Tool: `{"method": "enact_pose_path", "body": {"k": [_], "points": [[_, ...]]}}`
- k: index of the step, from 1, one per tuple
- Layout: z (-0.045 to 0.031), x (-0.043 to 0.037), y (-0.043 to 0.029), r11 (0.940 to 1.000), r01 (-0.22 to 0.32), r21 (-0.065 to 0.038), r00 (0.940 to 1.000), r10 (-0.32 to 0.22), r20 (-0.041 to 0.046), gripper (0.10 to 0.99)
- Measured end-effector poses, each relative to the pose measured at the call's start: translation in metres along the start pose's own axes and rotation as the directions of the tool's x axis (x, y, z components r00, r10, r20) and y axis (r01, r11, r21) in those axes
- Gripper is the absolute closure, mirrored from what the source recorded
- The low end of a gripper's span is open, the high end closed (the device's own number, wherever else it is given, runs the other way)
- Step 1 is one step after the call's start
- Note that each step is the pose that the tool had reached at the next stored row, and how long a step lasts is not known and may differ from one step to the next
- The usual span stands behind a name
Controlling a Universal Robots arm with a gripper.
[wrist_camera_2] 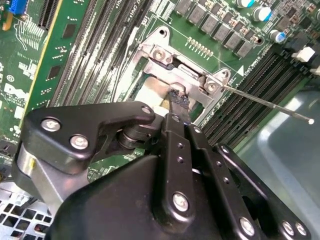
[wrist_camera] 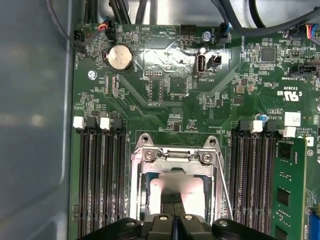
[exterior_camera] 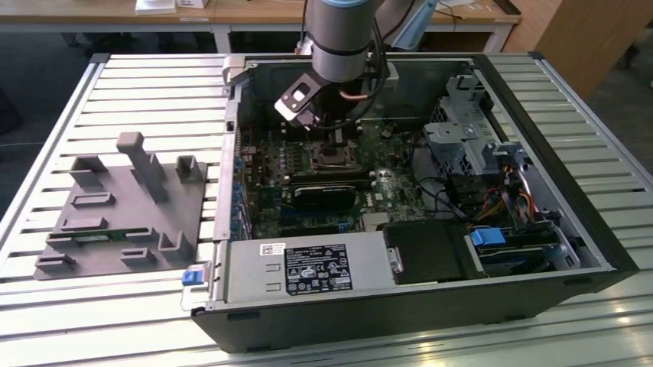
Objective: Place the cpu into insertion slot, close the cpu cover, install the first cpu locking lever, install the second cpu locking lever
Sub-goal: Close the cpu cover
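Note:
My gripper reaches down into the open computer case, right over the insertion slot. In both wrist views the black fingers are pressed together with no gap, so the gripper is shut. Its tip rests at the middle of the slot. Under the tip lies the cpu, its silver top shining. The silvery cpu cover frames it; I cannot tell whether it lies fully flat. One thin locking lever stands free beside the socket, unlatched.
Long black memory slots flank the socket, with a green memory module on one side. A coin battery sits further along the board. The grey case wall is close. Outside the case stands a grey fixture.

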State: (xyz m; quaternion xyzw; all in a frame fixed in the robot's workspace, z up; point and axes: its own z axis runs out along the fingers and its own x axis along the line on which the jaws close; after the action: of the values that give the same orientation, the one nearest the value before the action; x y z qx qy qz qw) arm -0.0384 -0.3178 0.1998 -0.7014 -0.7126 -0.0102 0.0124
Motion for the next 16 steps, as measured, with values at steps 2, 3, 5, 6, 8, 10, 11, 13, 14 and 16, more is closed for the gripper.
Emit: {"method": "enact_pose_path", "body": {"k": [2, 3, 5, 6, 8, 10, 11, 13, 14, 16], "points": [[-0.0018, 0.0000, -0.0012, 1.0000, 0.000, 0.000, 1.0000, 0.000, 0.0009, 0.980], [-0.0029, -0.0001, -0.0025, 1.0000, 0.000, -0.001, 1.0000, 0.000, 0.0014, 0.980], [-0.0049, 0.0001, -0.0046, 1.0000, 0.000, -0.003, 1.0000, 0.000, 0.0012, 0.980], [-0.0058, 0.0001, -0.0053, 1.0000, 0.000, -0.004, 1.0000, 0.000, 0.0014, 0.980], [-0.0076, 0.0001, -0.0064, 1.0000, 0.000, -0.005, 1.0000, 0.000, 0.0015, 0.980], [-0.0077, 0.0002, -0.0097, 1.0000, 0.000, -0.007, 1.0000, 0.000, 0.0012, 0.980], [-0.0077, 0.0002, -0.0122, 1.0000, 0.000, -0.007, 1.0000, 0.000, 0.0014, 0.980], [-0.0067, 0.0004, -0.0153, 1.0000, 0.000, -0.008, 1.0000, 0.000, 0.0013, 0.980], [-0.0060, 0.0003, -0.0157, 1.0000, 0.000, -0.008, 1.0000, 0.000, 0.0014, 0.980], [-0.0046, 0.0002, -0.0160, 1.0000, 0.000, -0.008, 1.0000, 0.000, 0.0015, 0.980]]}}
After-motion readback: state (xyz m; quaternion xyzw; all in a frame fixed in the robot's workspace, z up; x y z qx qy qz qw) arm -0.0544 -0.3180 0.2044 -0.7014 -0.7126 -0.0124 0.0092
